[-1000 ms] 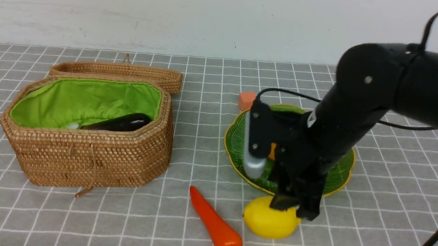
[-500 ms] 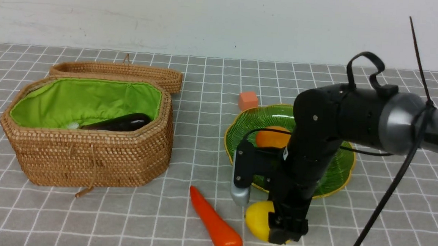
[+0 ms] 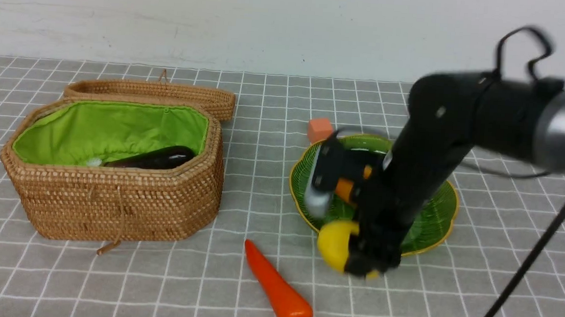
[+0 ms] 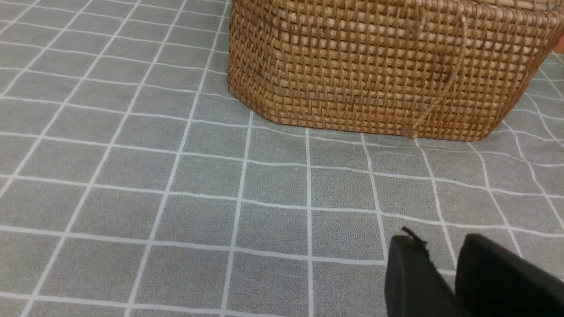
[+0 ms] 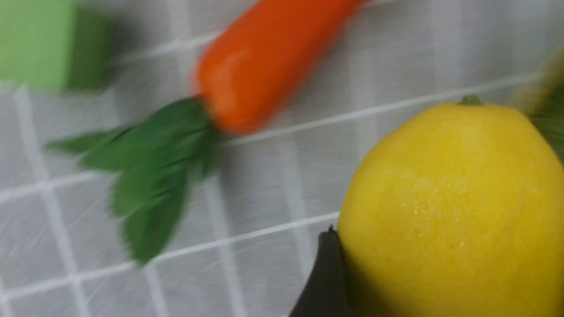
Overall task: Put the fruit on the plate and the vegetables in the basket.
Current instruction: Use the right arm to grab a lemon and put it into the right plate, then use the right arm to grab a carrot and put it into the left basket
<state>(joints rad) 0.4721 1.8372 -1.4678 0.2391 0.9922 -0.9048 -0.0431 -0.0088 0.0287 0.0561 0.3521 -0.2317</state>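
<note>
My right gripper is shut on the yellow lemon, held just off the cloth by the near rim of the green plate. In the right wrist view the lemon fills the space beside one black finger. The orange mango lies on the plate, mostly hidden by the arm. The carrot lies on the cloth to the left of the lemon. The eggplant lies in the green-lined basket. My left gripper hangs low over bare cloth near the basket, slightly open and holding nothing.
The woven lid lies behind the basket. A small orange-pink cube sits just behind the plate. A green block lies beyond the carrot's leaves. A black cable hangs from the right arm at the right edge.
The right gripper dropped onto the lemon, closed round it and has lifted it up toward the plate's near rim. The carrot and basket have not moved.
</note>
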